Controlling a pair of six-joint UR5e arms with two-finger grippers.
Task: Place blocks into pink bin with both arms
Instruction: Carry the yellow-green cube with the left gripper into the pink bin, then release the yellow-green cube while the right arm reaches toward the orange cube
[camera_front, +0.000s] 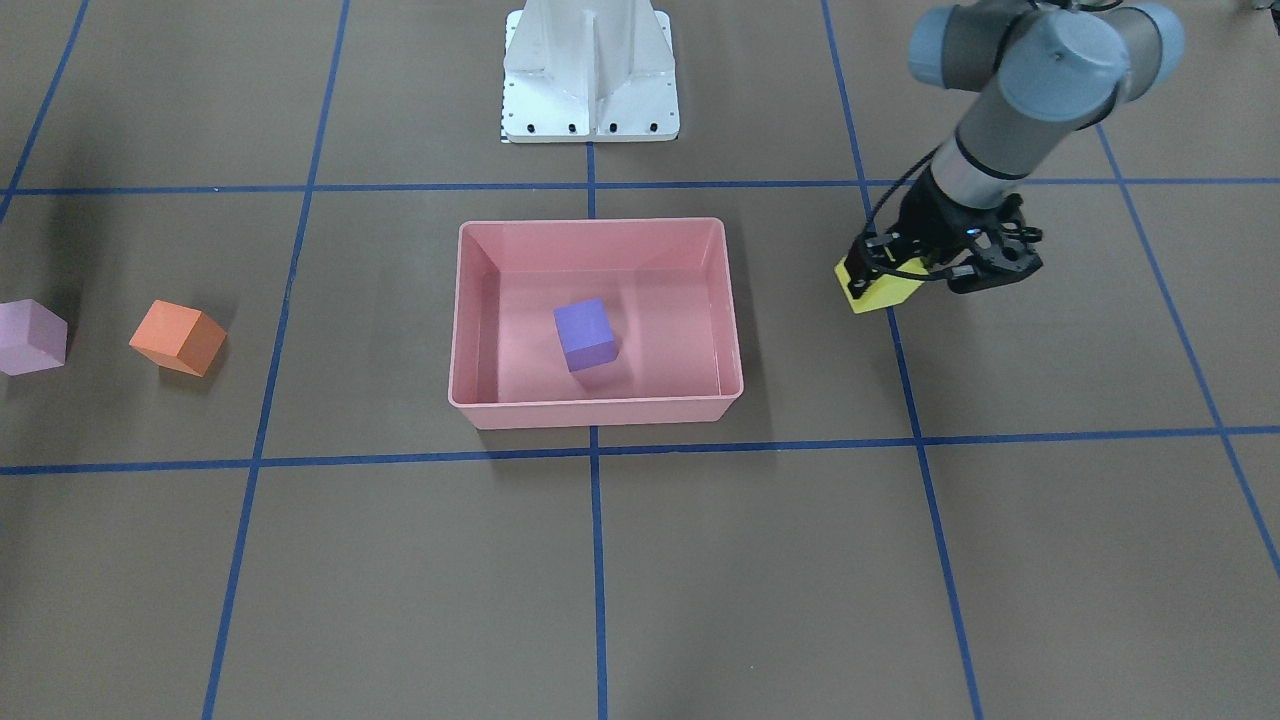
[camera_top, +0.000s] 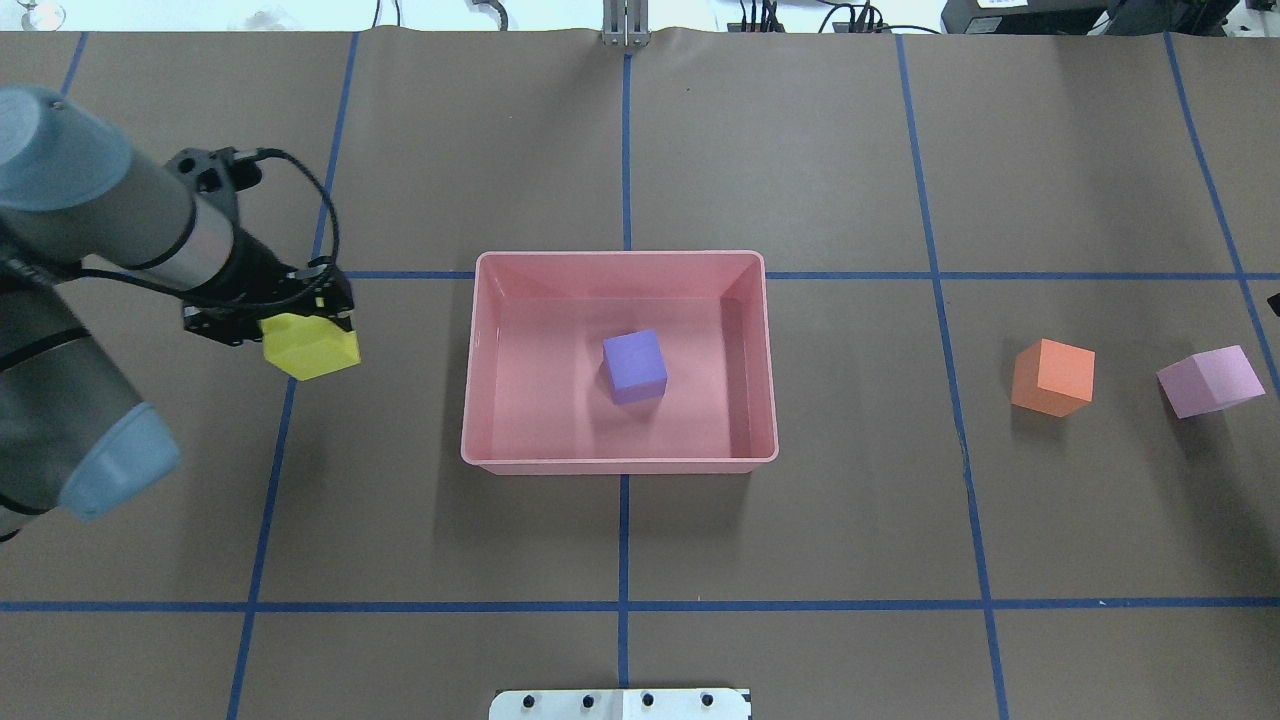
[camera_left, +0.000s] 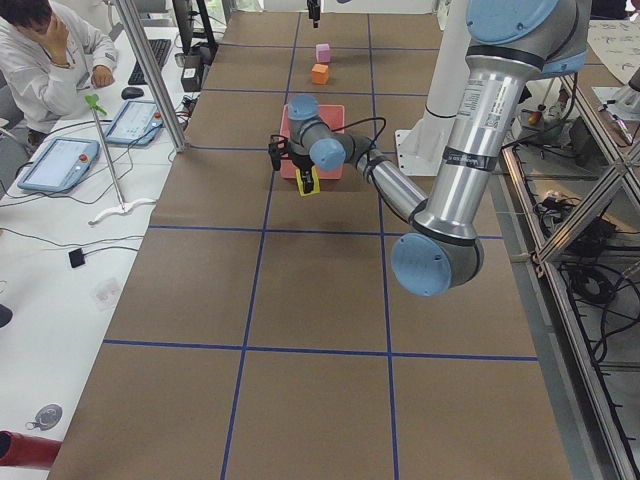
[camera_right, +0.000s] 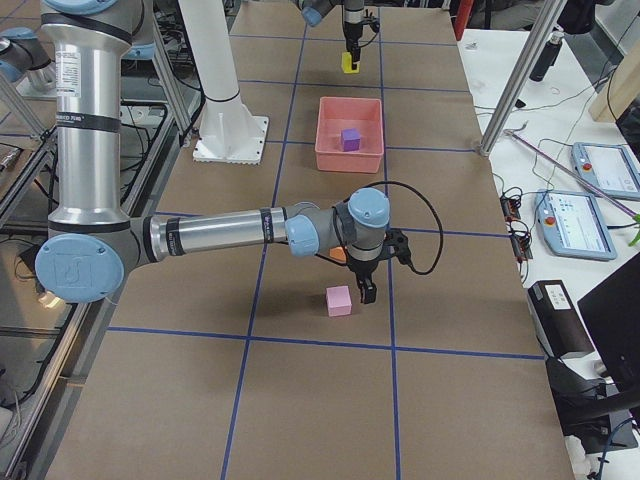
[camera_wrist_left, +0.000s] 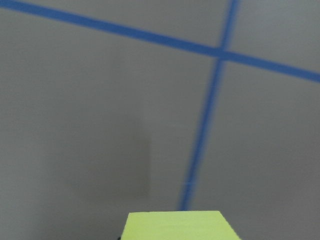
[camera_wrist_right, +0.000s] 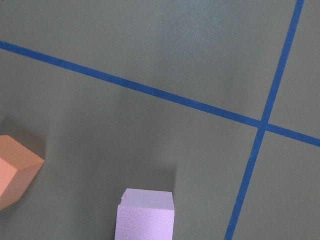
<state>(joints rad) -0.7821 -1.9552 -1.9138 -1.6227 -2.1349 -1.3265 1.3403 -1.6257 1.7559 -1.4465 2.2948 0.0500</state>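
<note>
Brown paper desk, gridded with blue tape; operators' tablets along one side. Notes run from the robot's left end of the desk to the far end.

- Left arm: jaws clamped on the yellow block, carried short of the pink bin on its left side, outside the rim. By its shadow in the wrist view the block looked clear of the desk. Not yet over the bin.
- Pink bin: one block inside, the purple block, sitting near the middle of the floor, touching no wall.
- Beyond the bin, to its right and well apart from it: the orange block on the desk, then the light pink block just past it, farther from the bin.
- Right arm: reached out high over the light pink block, jaws hanging well above it. Width of those jaws could not be told from the views available.

Tally, as judged: one of four blocks binned, one in transit, two untouched on the bin's right. Most of the work lay ahead.
</note>
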